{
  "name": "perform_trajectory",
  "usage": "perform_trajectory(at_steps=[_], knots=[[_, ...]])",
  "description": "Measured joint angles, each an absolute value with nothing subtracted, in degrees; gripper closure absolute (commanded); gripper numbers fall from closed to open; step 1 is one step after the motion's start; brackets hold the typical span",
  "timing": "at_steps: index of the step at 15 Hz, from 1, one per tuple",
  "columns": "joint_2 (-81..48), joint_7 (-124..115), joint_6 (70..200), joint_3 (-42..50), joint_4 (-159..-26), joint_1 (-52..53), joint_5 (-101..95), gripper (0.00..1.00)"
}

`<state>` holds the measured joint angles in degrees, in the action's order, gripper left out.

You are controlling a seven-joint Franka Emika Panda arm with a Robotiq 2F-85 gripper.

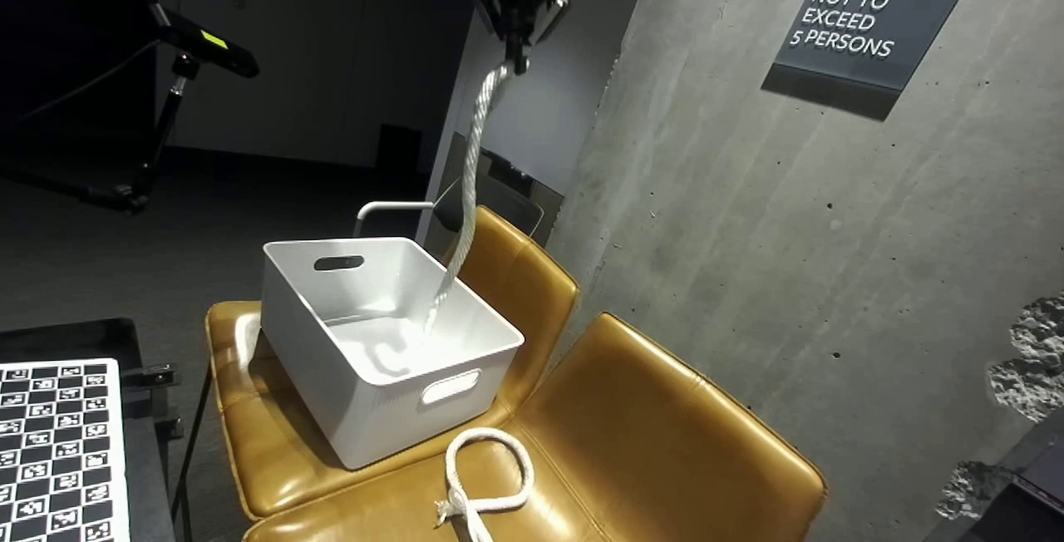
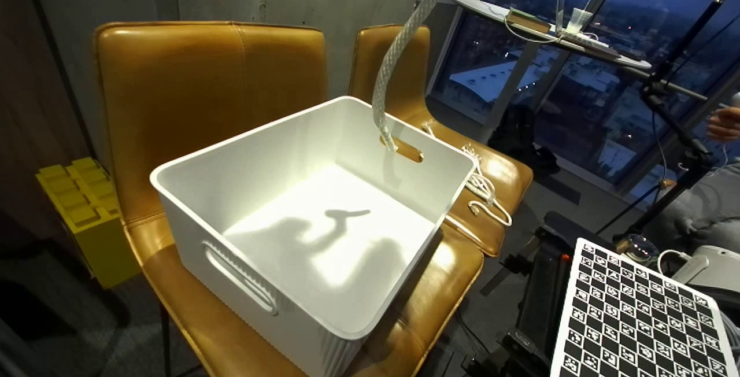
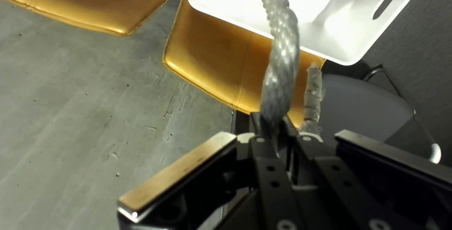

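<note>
Gripper (image 1: 516,60) clamped on upper part of a white braided rope (image 1: 471,164), lower end dangling over the open white plastic bin (image 1: 395,421); can't tell if it touches. Bin sits on a tan leather chair (image 1: 532,288); looped white cord (image 1: 499,504) lies on the adjacent chair (image 1: 665,434).

Holds a rope (image 1: 470,168) in the tool (image 1: 517,64), hanging over a bin (image 1: 320,376) on a chair surface (image 1: 270,459). In an exterior view, has more rope (image 1: 527,472) on the adjoining chair (image 1: 690,442), before the bin, with a checkerboard (image 1: 62,450) at lower left and a sign (image 1: 877,14) high on the wall (image 1: 748,226) at right. In an exterior view, has a block (image 2: 84,209) left of the bin.
</note>
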<state>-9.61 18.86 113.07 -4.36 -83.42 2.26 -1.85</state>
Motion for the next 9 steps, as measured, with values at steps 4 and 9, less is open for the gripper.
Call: perform_trajectory(at_steps=[4, 9], knots=[[-11.7, 19.9, 117.3, -4.4, -90.6, 1.6, -0.2, 0.97], [-13.1, 20.2, 121.0, -4.7, -97.6, 1.7, 0.8, 0.62]])
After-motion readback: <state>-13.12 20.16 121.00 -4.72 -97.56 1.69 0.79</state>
